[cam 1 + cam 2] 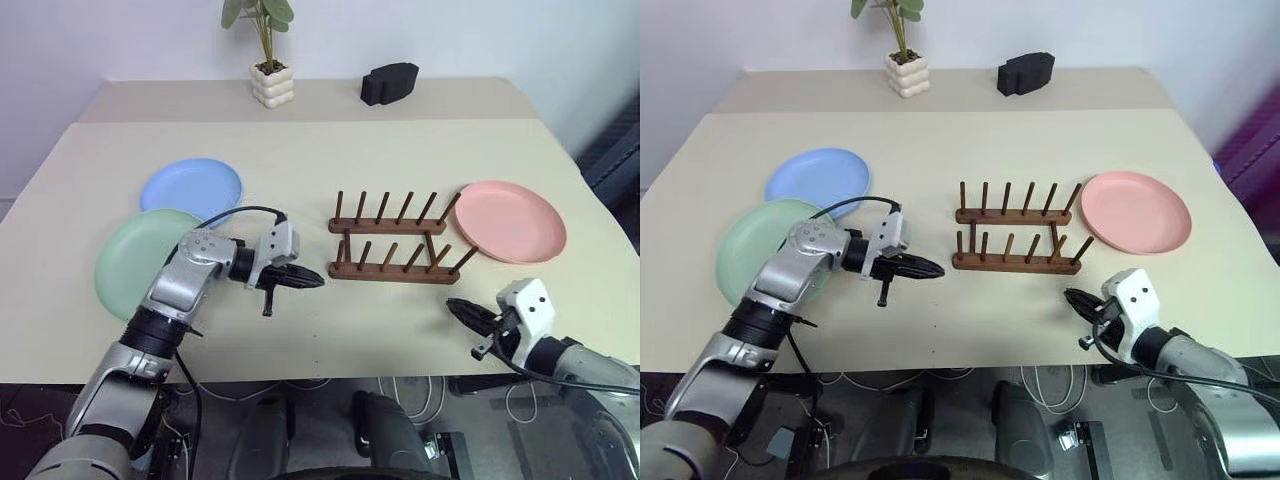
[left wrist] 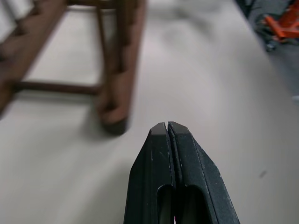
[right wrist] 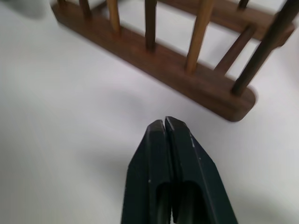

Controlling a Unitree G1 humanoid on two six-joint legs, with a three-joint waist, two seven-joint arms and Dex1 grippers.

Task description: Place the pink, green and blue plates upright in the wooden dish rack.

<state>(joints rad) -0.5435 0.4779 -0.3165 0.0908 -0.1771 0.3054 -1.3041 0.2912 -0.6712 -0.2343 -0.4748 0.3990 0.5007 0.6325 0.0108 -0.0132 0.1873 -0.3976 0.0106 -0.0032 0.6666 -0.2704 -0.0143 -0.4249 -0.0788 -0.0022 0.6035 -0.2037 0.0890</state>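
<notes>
Rack (image 1: 395,240) rails run left-right across the table (image 1: 300,150), pegs upright; both grippers' jaws pressed together, empty.

On the table (image 1: 300,340), the rack (image 1: 395,240) stands mid-table; two plates (image 1: 190,187) lie overlapping to its left, one plate (image 1: 510,220) right.
</notes>
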